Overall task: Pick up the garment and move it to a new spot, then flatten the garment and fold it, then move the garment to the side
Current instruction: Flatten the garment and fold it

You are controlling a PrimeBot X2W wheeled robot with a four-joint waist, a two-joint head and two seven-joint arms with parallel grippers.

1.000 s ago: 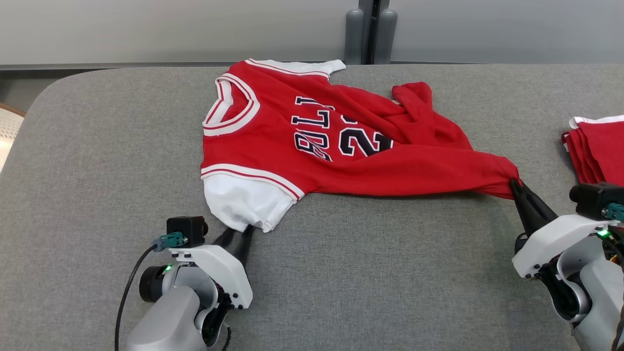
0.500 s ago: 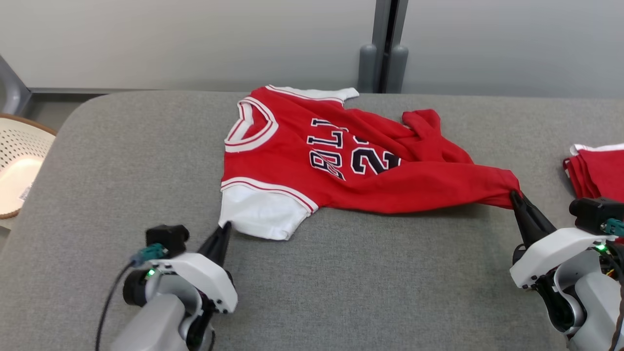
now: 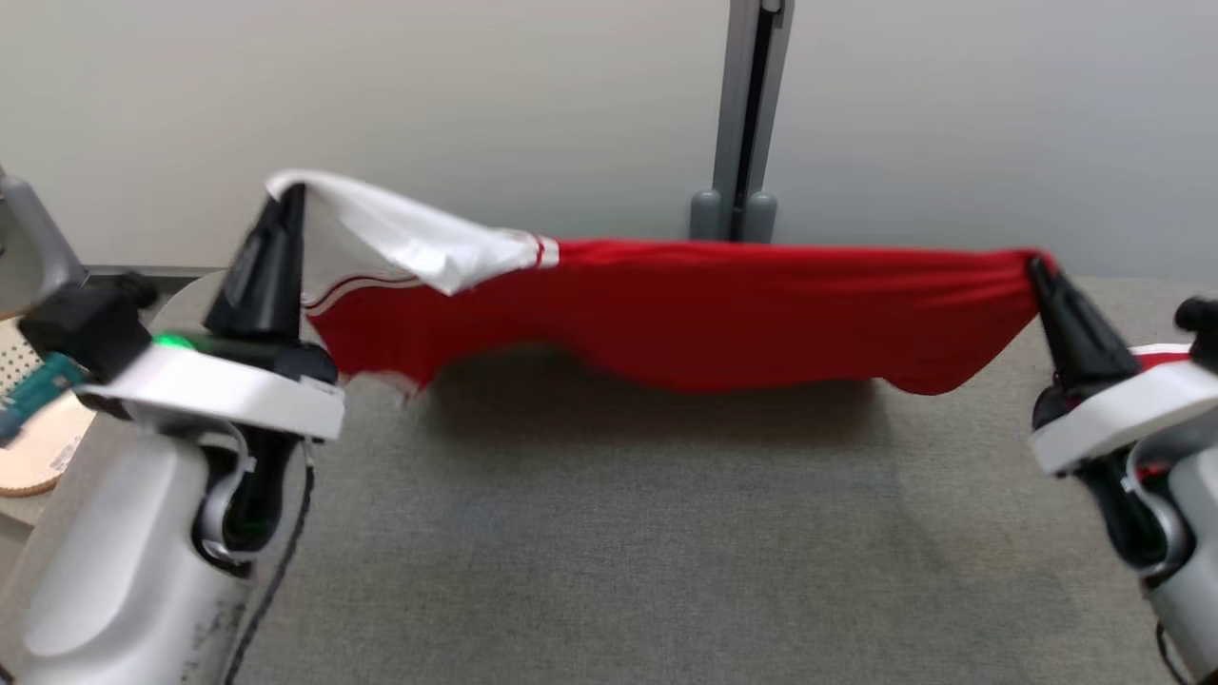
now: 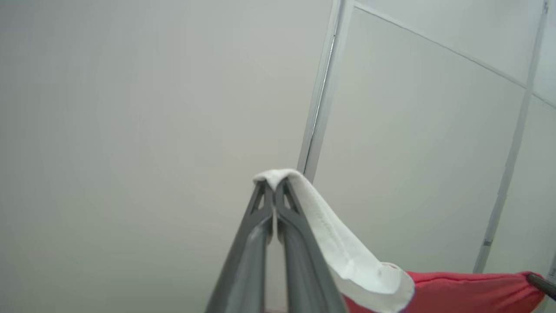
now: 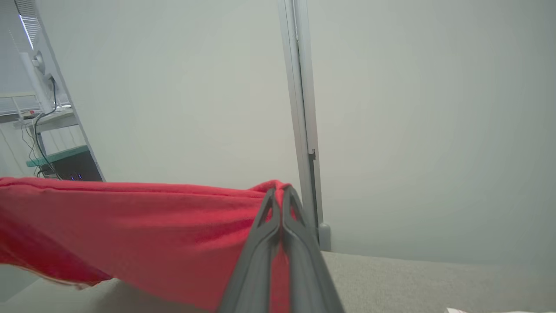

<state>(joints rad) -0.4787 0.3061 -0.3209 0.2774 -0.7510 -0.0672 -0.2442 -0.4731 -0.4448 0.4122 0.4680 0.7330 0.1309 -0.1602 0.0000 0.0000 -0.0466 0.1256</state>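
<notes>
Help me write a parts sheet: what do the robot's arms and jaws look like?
The left arm and right arm are pale grey with white wrist housings and long, dark, tapering jaws. The left carries a black camera block, a teal connector, a green light and a black cable.

Site type: robotics test bay in an office-style lab. Evidence: pale grey partition panels (image 3: 428, 86) joined by a metal post (image 3: 747, 95); a grey felt-covered worktable (image 3: 609, 552); a perforated pale basket (image 3: 33, 447) beside its left end. Further evidence, background of the right wrist view: white rack (image 5: 30, 113) trailing cables, dark green-topped equipment unit (image 5: 65, 163), slatted blinds (image 5: 24, 11).
</notes>
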